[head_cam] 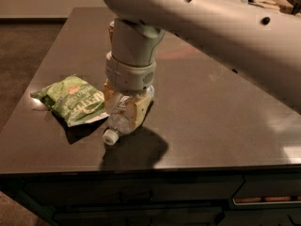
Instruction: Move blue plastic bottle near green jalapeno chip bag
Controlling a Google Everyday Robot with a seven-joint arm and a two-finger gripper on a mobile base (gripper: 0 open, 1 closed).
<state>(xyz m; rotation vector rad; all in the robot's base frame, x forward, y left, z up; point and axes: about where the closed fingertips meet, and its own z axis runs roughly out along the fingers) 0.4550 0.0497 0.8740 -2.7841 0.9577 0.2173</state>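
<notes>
Blue bottle [122,122] between gripper [126,108] fingers [140,111], beside chip bag [73,100]

One bottle [117,126], one chip bag [75,100], one table [211,112] — one claw [127,105], gripping the bottle.

kitchen, dark counter [211,126], drawers [141,194] below, tool [128,108] over counter gripping blue plastic bottle [117,126]

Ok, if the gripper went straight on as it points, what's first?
Probably the tabletop: the gripper, shut on the blue plastic bottle, points down at it, right beside the green jalapeno chip bag.
</notes>
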